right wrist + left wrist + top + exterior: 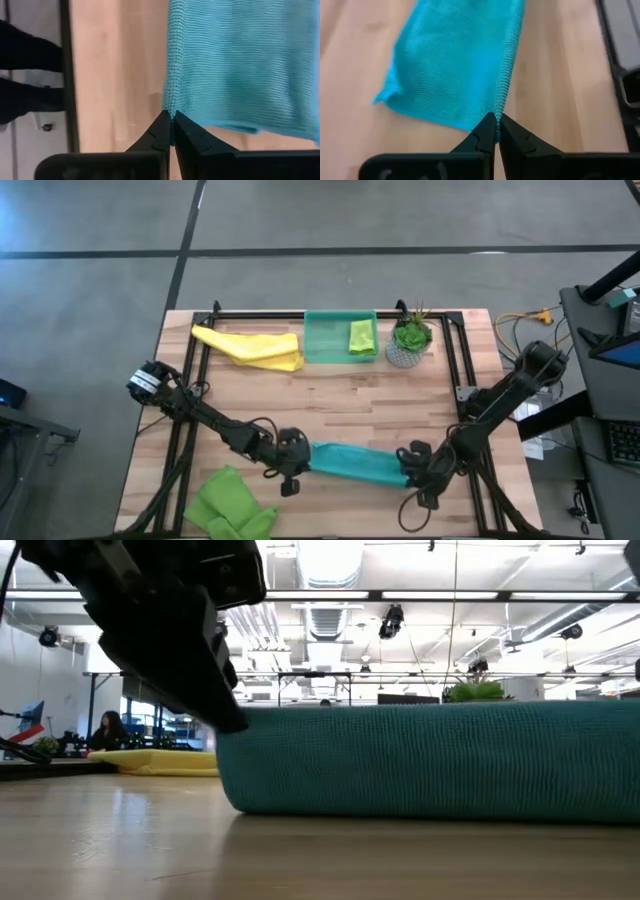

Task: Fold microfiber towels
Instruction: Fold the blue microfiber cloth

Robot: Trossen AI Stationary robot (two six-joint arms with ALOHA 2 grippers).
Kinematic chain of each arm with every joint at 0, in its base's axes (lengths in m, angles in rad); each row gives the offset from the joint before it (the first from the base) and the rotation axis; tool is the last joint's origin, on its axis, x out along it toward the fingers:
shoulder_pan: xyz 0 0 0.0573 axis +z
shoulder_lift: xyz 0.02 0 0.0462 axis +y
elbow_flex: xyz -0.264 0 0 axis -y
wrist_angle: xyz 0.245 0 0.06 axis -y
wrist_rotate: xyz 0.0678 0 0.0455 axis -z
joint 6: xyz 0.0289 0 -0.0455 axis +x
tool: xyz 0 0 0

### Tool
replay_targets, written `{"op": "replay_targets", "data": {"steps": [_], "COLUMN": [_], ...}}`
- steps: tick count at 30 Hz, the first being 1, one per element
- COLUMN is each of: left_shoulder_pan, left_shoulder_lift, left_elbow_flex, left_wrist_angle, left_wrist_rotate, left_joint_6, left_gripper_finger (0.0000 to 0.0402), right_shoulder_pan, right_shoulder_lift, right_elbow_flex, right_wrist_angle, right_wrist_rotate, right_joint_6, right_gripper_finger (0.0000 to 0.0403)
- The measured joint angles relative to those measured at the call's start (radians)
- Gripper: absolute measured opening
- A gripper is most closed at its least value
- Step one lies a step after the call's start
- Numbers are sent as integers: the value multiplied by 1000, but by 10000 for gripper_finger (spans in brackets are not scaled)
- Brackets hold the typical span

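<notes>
Teal towel stretched taut with its held edge raised off tabletop, left end effector and right end effector each clenched on one corner.

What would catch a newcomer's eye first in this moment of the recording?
The teal towel, stretched along the table's near edge between the left pincer and right pincer, each shut on one end. Behind lie a yellow towel and a green tray holding a folded lime towel.

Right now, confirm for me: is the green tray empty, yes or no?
No. In the high view a folded lime green towel lies inside the green tray, toward the side nearest the potted plant.
</notes>
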Motion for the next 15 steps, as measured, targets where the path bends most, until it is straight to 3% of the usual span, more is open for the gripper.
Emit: {"op": "replay_targets", "data": {"steps": [15], "left_shoulder_pan": [66], "left_shoulder_lift": [2], "left_elbow_flex": [-3], "left_wrist_angle": [62], "left_wrist_rotate": [-97], "left_joint_6": [-6], "left_gripper_finger": [0], "right_shoulder_pan": [0], "right_shoulder_lift": [-76], "right_elbow_flex": [-4], "right_wrist_angle": [-183], "right_wrist_rotate": [91], "right_joint_6": [98], "right_gripper_finger": [9]}}
